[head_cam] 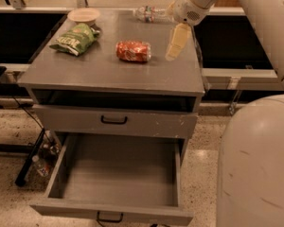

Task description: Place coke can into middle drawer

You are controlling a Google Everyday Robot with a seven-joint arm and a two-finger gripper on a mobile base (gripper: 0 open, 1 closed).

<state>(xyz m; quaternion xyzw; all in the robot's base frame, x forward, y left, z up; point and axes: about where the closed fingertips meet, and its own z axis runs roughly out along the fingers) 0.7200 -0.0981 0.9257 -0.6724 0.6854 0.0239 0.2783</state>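
Observation:
The coke can [133,51], red and dented, lies on its side on the grey cabinet top [109,74], near the middle. My gripper [173,55] hangs from the arm at the upper right, its cream fingers pointing down over the cabinet top just right of the can, apart from it and holding nothing. The middle drawer [118,174] is pulled out at the bottom of the cabinet, its flat floor bare, with a black handle on its front panel.
A green chip bag [73,38] and a shallow bowl [84,15] sit at the top's back left, and a clear water bottle [151,13] lies at the back. A shut drawer front [146,123] sits above the open drawer. My white arm [255,164] fills the right.

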